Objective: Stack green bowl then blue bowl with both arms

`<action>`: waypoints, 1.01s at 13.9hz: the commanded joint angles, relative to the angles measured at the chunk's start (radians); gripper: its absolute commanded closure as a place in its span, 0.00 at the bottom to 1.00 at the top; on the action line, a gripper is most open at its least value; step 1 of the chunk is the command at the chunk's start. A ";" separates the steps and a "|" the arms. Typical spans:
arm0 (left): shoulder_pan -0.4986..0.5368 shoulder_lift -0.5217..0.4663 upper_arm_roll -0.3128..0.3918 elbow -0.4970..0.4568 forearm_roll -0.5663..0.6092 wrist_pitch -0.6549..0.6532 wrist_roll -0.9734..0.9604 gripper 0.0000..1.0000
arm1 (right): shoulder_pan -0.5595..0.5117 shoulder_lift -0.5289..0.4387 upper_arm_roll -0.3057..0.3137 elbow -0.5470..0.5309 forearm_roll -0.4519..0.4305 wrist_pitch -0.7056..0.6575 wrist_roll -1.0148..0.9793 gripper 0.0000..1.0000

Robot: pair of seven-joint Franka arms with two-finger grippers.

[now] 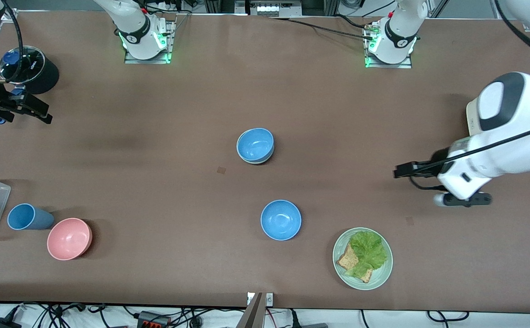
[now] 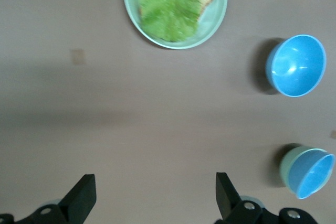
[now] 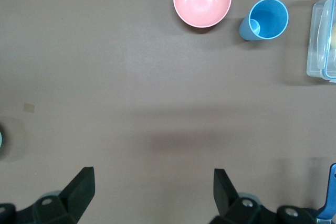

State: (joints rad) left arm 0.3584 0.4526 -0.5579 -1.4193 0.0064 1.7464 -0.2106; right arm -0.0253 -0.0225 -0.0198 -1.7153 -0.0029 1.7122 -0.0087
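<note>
1. Our landmark is the stack at mid-table: a blue bowl [image 1: 255, 144] nested in the green bowl [image 2: 289, 164], of which only a mint sliver of rim shows under the blue.
2. Nearest the front camera sits a plate [image 1: 381, 273] with lettuce and toast, toward the left arm's end from the stack.
3. A second blue bowl [image 1: 281, 219] stands alone between plate and stack, nearer the camera than the stack.
4. The stack looks done; both bowls are glossy, round and smooth, so we judge a bump could tip the upper one out.
5. The left gripper [image 2: 153, 195] hangs over bare table toward its own end from the stack, jaws wide, empty.
6. The right gripper [image 3: 152, 192] waits over bare table at the right arm's end, jaws wide, empty.
7. We judge the risk to be either arm sweeping low across the stack while retreating.
</note>
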 commanded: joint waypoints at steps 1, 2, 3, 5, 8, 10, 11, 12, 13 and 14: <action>0.013 -0.032 0.001 0.031 0.024 -0.095 0.072 0.00 | -0.010 0.004 0.006 0.019 -0.005 -0.013 0.006 0.00; 0.011 -0.032 0.012 0.052 0.032 -0.132 0.094 0.00 | -0.010 0.004 0.006 0.019 -0.005 -0.011 0.006 0.00; 0.008 -0.026 0.013 0.116 0.062 -0.190 0.109 0.00 | -0.010 0.004 0.006 0.019 -0.006 -0.011 0.006 0.00; 0.013 -0.022 0.013 0.152 0.069 -0.245 0.116 0.00 | -0.008 0.004 0.006 0.019 -0.009 -0.011 0.004 0.00; 0.016 -0.048 0.027 0.161 0.079 -0.267 0.114 0.00 | -0.008 0.003 0.006 0.019 -0.011 -0.014 0.001 0.00; 0.008 -0.058 0.038 0.161 0.080 -0.280 0.122 0.00 | -0.008 -0.002 0.005 0.019 -0.012 -0.017 -0.010 0.00; -0.015 -0.102 0.070 0.139 0.078 -0.266 0.128 0.00 | -0.010 -0.002 0.004 0.019 -0.012 -0.016 -0.011 0.00; -0.056 -0.156 0.123 0.078 0.075 -0.228 0.128 0.00 | -0.010 -0.005 0.004 0.019 -0.012 -0.014 -0.011 0.00; -0.100 -0.228 0.194 -0.005 0.067 -0.182 0.126 0.00 | -0.010 -0.007 0.004 0.019 -0.012 -0.014 -0.011 0.00; -0.133 -0.285 0.251 -0.092 0.044 -0.151 0.129 0.00 | -0.010 -0.005 0.004 0.019 -0.012 -0.011 -0.011 0.00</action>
State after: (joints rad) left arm 0.2941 0.3293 -0.4221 -1.3176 0.0639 1.5219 -0.1099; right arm -0.0258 -0.0237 -0.0208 -1.7116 -0.0029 1.7123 -0.0098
